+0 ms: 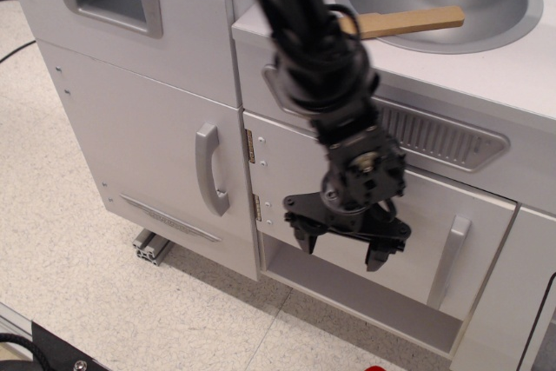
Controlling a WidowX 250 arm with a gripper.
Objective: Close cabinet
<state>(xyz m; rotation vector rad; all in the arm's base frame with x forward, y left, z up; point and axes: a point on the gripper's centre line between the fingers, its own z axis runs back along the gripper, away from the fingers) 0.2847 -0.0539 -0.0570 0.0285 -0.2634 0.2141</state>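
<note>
The cabinet (408, 232) sits under the ribbed vent panel (426, 132), to the right of the taller door with the curved handle (208, 167). Its square white door lies nearly flat against the front, with the two hinges (254, 175) on its left edge and the grey bar handle (450, 249) near its right edge. From this angle I cannot tell if the door is fully seated or open by a thin gap on the handle side.

The hand (346, 248) hangs in front of the lower middle of the door, fingers spread apart and pointing down, holding nothing. It seems very close to the door surface, maybe touching.

The risk I see is that the door is not latched and swings back out when the arm goes away. Also a fingertip could catch the bottom edge of the door or the bar handle and pull it open again, if the arm moves sideways instead of straight back.
</note>
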